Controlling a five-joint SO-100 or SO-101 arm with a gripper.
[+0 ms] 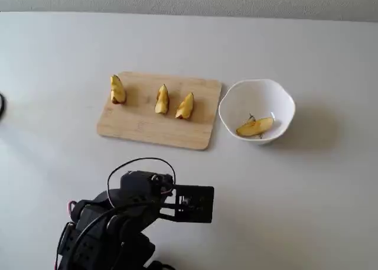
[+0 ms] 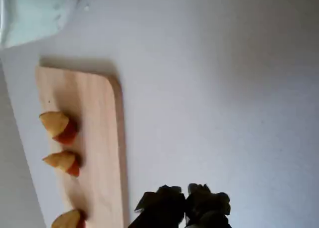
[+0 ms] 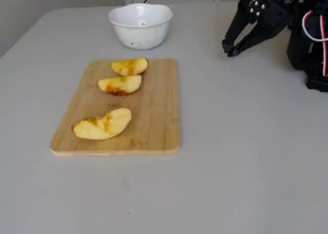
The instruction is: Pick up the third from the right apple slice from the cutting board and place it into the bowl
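Inside the bowl (image 1: 282, 100) one apple slice (image 1: 254, 127) is already laid, so the gripper (image 3: 229, 48), fingertips pressed together and empty, is held clear of the cutting board (image 1: 142, 128).

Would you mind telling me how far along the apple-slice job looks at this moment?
It looks done: one apple slice lies in the bowl, and three slices remain on the cutting board. The gripper holds nothing, its fingertips together, off the board above bare table. Nothing appears left.
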